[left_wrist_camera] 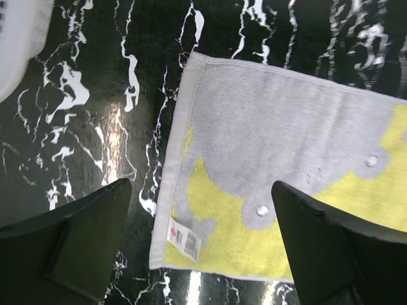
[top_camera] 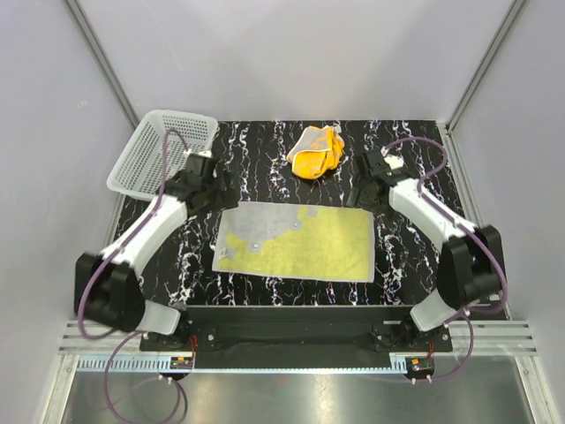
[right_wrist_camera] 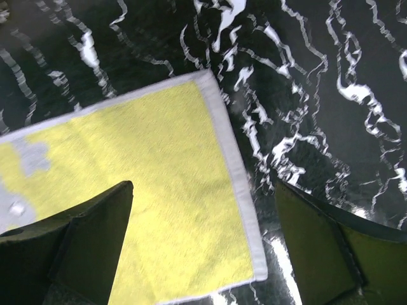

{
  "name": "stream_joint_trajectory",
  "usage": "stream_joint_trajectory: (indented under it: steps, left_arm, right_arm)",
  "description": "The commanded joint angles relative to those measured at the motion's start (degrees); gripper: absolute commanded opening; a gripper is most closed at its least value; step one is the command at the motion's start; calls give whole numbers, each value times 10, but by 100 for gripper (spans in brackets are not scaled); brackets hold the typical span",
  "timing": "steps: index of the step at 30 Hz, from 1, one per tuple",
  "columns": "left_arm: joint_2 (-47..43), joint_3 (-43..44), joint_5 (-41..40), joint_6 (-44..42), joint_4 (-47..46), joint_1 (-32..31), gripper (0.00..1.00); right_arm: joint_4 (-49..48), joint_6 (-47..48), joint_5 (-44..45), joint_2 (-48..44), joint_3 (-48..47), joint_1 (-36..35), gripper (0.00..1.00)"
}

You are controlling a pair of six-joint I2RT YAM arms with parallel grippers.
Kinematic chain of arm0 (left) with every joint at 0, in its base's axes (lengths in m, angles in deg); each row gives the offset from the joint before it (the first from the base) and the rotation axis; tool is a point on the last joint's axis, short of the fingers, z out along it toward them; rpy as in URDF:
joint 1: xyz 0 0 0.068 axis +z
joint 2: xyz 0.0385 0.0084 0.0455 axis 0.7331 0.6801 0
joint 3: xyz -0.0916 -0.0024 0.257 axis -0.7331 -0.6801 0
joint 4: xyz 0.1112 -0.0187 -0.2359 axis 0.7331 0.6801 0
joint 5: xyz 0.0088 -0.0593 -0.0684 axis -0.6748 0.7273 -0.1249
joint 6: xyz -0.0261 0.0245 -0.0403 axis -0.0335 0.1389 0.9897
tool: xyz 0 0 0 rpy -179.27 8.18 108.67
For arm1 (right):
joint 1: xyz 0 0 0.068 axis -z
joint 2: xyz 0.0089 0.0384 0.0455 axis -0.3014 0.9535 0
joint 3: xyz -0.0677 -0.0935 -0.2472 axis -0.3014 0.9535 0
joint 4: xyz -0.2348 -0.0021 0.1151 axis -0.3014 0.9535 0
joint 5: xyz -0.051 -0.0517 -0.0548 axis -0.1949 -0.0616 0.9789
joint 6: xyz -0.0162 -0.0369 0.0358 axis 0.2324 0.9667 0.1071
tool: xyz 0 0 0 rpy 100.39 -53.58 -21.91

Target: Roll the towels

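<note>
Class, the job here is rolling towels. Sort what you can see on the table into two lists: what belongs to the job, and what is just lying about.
Belongs to the job:
- yellow towel, spread flat in the middle
- orange towel, bunched up at the far side

Just lying about:
- white basket, far left corner

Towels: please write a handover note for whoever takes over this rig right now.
Left end effector: open, empty, above the left end of the yellow-and-grey towel.
Right end effector: open, empty, above that towel's right end.
The yellow-and-grey towel lies flat and unrolled mid-table. The orange towel sits crumpled beyond it. The white mesh basket is at the far left.
Done: one towel spread out.
Left: roll both towels.
</note>
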Motion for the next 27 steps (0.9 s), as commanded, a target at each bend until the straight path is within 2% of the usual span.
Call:
stream_joint_trajectory:
  steps: [1, 2, 4, 7, 11, 14, 17, 21, 23, 24, 25, 27]
  left_arm:
    - [-102, -47, 29, 33, -27, 3, 99]
    - [-117, -67, 52, 41, -40, 3, 99]
    - [-162, -124, 67, 69, -51, 3, 99]
    - [-228, -199, 106, 114, -75, 4, 99]
    - [-322, -323, 171, 176, -173, 5, 99]
    - [-372, -355, 136, 203, -160, 7, 99]
    - [-438, -379, 58, 233, -132, 7, 99]
    - [-546, -446, 56, 272, -185, 8, 99]
    - [-587, -468, 85, 280, -201, 8, 76]
    - [-592, -471, 82, 299, -191, 9, 69]
    - [-590, -469, 74, 305, -174, 9, 67]
    - [-543, -452, 74, 303, -112, 10, 89]
  right_arm:
    - [-17, 3, -62, -68, 55, 7, 100]
    - [-24, -1, -117, -76, 72, 8, 100]
    - [-53, -22, -161, -97, 112, 9, 100]
    - [-100, -61, -218, -190, 220, 8, 100]
    - [-152, -55, -308, -286, 286, 7, 100]
    - [-116, -50, -296, -341, 286, 8, 100]
    - [-77, -54, -278, -381, 286, 7, 100]
    - [-65, -102, -255, -424, 313, 8, 99]
    - [-66, -121, -228, -446, 338, 8, 100]
    - [-57, -146, -214, -453, 344, 8, 100]
    - [-53, -154, -197, -462, 354, 8, 100]
    - [-44, -161, -179, -454, 355, 8, 100]
